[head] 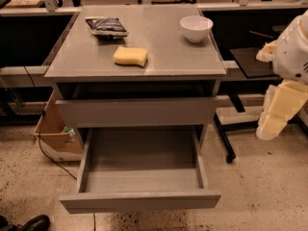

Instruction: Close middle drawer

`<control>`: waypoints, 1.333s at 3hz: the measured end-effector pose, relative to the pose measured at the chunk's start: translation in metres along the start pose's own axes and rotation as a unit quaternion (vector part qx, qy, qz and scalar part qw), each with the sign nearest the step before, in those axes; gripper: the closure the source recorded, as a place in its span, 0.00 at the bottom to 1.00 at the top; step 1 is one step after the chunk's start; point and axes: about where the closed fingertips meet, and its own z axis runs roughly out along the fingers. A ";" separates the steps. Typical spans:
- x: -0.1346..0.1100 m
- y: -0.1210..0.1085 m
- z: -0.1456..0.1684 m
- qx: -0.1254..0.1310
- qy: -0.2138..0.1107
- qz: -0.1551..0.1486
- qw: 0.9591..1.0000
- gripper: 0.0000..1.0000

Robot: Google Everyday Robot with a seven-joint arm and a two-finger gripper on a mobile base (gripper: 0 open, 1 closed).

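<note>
Right of the furniture, at the frame's right edge, the gripper [268, 127] hangs at the low end of the robot's white and cream arm [292, 57], well apart from every drawer and touching nothing; it is fully open. Largest in view is the grey table [159, 64], whose flat top carries three small things and whose body holds the drawers. Below it the middle drawer [142, 165] stands pulled far out toward the camera, its bare grey floor and thin side walls exposed, its plain flat front nearest the viewer just above the speckled floor [260, 196]. Above that, another grey drawer front [137, 110] sits directly under the top, standing a little proud of the frame with a dark gap over it. A cardboard box [52, 131] rests on the floor against the table's left side. On the top, a white bowl [196, 28] stands upright near the far right corner, a yellow sponge [130, 56] lies near the middle toward the front, and a dark snack bag [106, 26] lies flat at the far left. A black shoe [32, 223] shows at the bottom left corner.
</note>
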 end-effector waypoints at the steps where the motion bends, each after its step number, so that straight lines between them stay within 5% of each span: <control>1: 0.016 0.015 0.071 -0.028 0.001 0.019 0.999 0.00; 3: 0.035 0.047 0.171 -0.077 -0.006 0.042 0.996 0.00; 4: 0.035 0.047 0.171 -0.077 -0.006 0.042 0.996 0.00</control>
